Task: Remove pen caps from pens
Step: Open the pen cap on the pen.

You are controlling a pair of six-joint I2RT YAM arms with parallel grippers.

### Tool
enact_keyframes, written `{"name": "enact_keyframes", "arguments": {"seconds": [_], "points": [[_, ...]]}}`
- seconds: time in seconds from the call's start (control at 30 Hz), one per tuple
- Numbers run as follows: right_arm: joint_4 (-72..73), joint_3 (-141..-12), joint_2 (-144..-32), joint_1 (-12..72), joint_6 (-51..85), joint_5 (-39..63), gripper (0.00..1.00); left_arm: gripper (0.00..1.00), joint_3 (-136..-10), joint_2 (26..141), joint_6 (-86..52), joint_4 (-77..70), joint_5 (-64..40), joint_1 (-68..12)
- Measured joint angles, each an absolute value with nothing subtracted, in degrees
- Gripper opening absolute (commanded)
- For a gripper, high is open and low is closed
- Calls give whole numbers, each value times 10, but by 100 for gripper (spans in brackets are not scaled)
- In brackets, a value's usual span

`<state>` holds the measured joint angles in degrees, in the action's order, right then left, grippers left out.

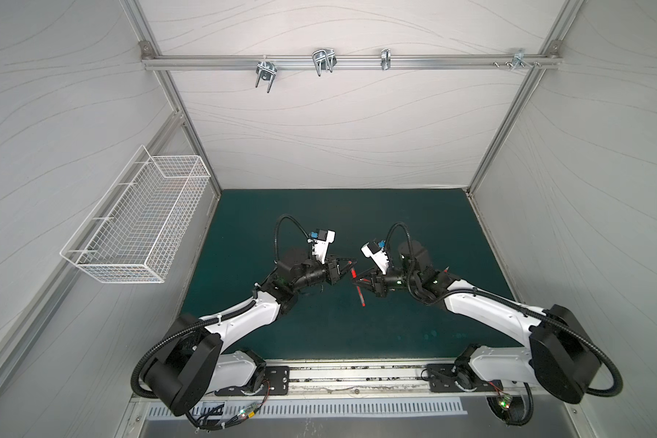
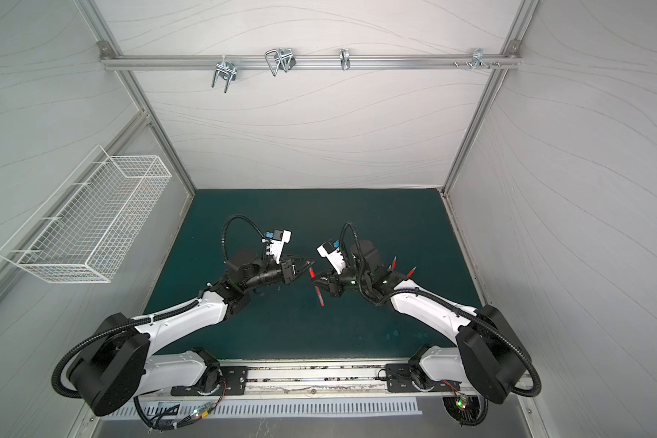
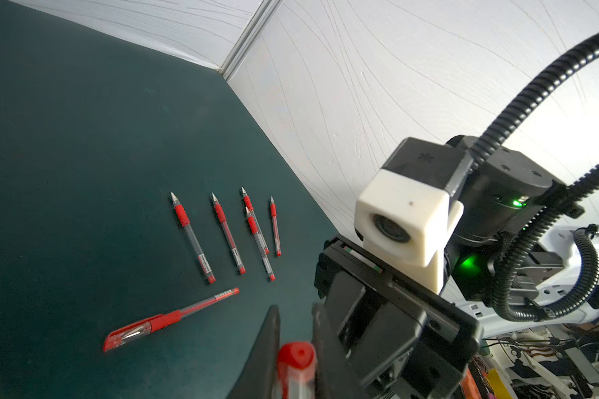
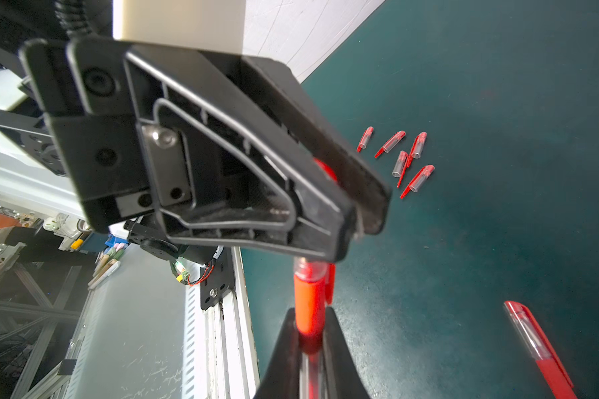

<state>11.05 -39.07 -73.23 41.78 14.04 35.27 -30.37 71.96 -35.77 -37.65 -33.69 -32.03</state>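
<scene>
Over the middle of the green mat, my left gripper [image 1: 352, 262] and right gripper [image 1: 355, 281] meet on one pen [image 1: 360, 294]. In the left wrist view the left gripper [image 3: 295, 311] is shut on the pen cap [image 3: 296, 359]. In the right wrist view the right gripper [image 4: 310, 312] is shut on the pen's red grip [image 4: 306, 300], and the cap [image 4: 312, 269] sits on the pen. Several uncapped pens [image 3: 194, 238] lie side by side on the mat, with a capped pen [image 3: 166, 319] near them. Several loose caps [image 4: 417, 145] lie in a cluster.
A white wire basket [image 1: 137, 220] hangs on the left wall. Metal hooks [image 1: 323, 60] sit on the rail across the back wall. The dark green mat [image 1: 319, 333] ends at a metal rail [image 1: 357, 375] in front. Another capped pen [image 4: 540, 345] lies near the right gripper.
</scene>
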Motion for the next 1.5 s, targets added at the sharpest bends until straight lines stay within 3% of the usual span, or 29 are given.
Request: {"name": "enact_keyframes", "arguments": {"seconds": [0.2, 0.4, 0.67, 0.77, 1.07, 1.17, 1.27, 1.5], "points": [[109, -391, -732, 418, 140, 350, 0, 23, -304, 725, -358, -380, -337, -320], [108, -391, -732, 418, 139, 346, 0, 0, -304, 728, -359, -381, -339, -320], [106, -391, -732, 422, 139, 331, 0, 0, -304, 728, -361, -379, -333, -320], [102, -392, -730, 442, 134, 284, 0, 0, -304, 721, -357, -362, -316, -320], [83, -408, -722, 566, 94, 8, 0, 0, -304, 667, -345, -274, -245, -316], [77, -423, -737, 578, 86, -22, 0, 0, -303, 661, -349, -269, -242, -308], [81, -427, -748, 564, 90, 11, 0, 0, -301, 661, -352, -266, -240, -303], [130, -418, -778, 474, 137, 229, 0, 0, -300, 661, -362, -265, -235, -302]]}}
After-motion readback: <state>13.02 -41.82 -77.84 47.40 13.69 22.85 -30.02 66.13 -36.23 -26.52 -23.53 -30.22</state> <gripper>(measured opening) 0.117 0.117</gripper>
